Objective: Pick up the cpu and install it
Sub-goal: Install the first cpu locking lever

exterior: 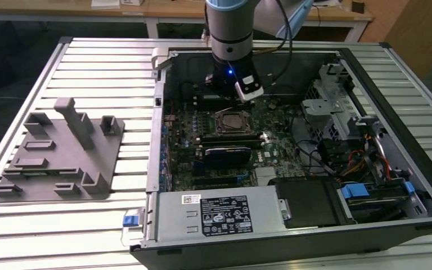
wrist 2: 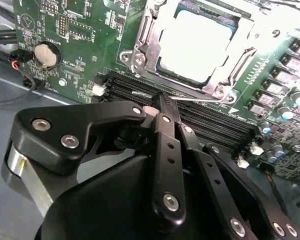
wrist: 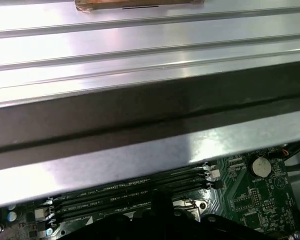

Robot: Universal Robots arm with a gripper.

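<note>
The cpu (wrist 2: 200, 42), a shiny silver square, lies flat inside the metal-rimmed socket frame (wrist 2: 140, 47) on the green motherboard; in the exterior view the cpu (exterior: 232, 119) sits mid-board in the open computer case. My gripper (wrist 2: 161, 102) hangs just beside the socket over the black memory slots (wrist 2: 215, 125), its black fingers pressed together with nothing between them. Their tip is at the thin wire lever (wrist 2: 200, 100) along the socket's edge. In the exterior view the gripper (exterior: 226, 94) hovers just behind the socket. The first wrist view has the gripper (wrist: 160, 212) as a dark shape over the memory slots (wrist: 120, 197).
The case wall (wrist: 140, 125) rises close behind the gripper. A grey plastic fixture (exterior: 58, 152) stands on the slatted table at the exterior view's left. A power supply (exterior: 216, 214) and a drive cage (exterior: 336, 107) crowd the case. A coin battery (wrist 2: 45, 54) sits on the board.
</note>
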